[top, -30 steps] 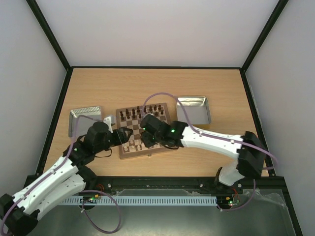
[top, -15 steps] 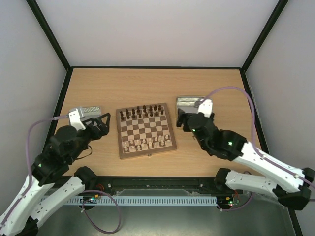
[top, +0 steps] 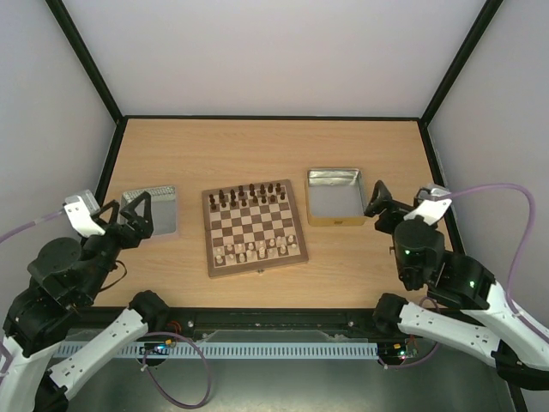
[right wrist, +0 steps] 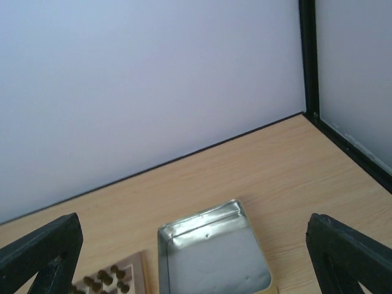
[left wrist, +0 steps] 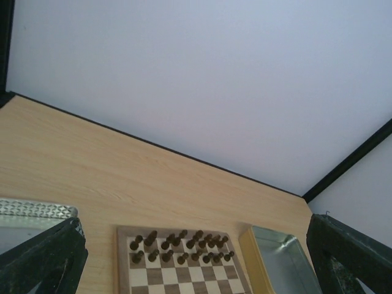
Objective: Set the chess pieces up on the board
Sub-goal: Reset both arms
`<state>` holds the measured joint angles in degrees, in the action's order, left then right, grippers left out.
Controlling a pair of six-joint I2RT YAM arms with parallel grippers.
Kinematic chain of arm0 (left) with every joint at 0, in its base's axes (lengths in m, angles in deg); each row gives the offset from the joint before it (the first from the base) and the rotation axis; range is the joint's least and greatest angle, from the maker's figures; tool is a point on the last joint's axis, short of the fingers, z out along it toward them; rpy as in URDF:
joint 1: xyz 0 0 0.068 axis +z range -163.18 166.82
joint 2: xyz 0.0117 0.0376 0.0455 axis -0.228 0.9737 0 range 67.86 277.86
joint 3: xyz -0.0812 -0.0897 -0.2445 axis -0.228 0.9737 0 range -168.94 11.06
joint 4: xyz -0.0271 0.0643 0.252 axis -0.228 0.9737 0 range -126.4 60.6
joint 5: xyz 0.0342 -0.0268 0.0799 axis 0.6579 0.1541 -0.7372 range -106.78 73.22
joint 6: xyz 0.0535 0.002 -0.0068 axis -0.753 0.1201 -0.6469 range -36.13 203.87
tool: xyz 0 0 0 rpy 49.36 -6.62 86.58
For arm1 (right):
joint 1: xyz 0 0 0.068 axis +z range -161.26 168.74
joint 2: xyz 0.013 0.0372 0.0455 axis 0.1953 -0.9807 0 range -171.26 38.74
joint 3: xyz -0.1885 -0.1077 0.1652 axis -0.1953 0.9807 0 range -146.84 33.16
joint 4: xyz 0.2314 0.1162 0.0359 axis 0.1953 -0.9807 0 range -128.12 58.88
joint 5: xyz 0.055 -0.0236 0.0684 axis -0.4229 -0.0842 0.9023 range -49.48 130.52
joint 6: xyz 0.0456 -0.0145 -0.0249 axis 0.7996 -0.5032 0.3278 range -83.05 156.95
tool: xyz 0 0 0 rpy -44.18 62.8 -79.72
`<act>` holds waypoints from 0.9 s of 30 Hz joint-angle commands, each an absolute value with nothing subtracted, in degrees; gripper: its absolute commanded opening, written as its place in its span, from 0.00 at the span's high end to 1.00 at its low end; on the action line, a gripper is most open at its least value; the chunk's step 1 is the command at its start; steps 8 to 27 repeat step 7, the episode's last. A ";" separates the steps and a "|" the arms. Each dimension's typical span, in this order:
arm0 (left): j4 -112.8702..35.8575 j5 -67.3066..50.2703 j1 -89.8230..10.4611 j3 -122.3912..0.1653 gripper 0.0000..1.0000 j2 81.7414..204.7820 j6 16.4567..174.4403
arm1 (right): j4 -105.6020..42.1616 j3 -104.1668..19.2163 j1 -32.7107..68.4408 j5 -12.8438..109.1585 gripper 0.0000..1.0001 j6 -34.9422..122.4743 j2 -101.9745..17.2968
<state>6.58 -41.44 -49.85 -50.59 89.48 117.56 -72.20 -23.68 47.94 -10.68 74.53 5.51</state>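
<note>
The board (top: 255, 225) lies mid-table. The pale chess pieces (top: 255, 251) stand in its two near rows, and dark chessmen (top: 249, 196) fill the two far rows. My left gripper (top: 127, 213) hovers over the table's left side, well away from the board, open and empty. My right gripper (top: 385, 206) hangs at the right, beyond the tin, also open and empty. In the left wrist view the board's far half (left wrist: 184, 272) and its dark chessmen (left wrist: 179, 244) show between my spread fingers (left wrist: 43, 260). The right wrist view catches only a corner of the board (right wrist: 119, 278).
A square metal tin (top: 156, 212) sits left of the board, under my left gripper. A second tin (top: 334, 196) with a yellow rim sits right of the board, seen also as an empty tin (right wrist: 211, 257) in the right wrist view. Black frame posts and pale walls bound the table.
Both arms have pulled back from over the board, the left one to the left side and the right one to the right side. Both grippers have opened wide.
</note>
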 commanded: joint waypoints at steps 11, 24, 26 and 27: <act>10.45 -45.64 -49.48 -52.42 0.01 89.06 114.34 | -73.93 -24.51 47.77 -16.67 0.02 76.25 8.64; 10.45 -45.64 -49.48 -52.42 0.01 89.06 114.34 | -73.93 -24.51 47.77 -16.67 0.02 76.25 8.64; 10.45 -45.64 -49.48 -52.42 0.01 89.06 114.34 | -73.93 -24.51 47.77 -16.67 0.02 76.25 8.64; 10.45 -45.64 -49.48 -52.42 0.01 89.06 114.34 | -73.93 -24.51 47.77 -16.67 0.02 76.25 8.64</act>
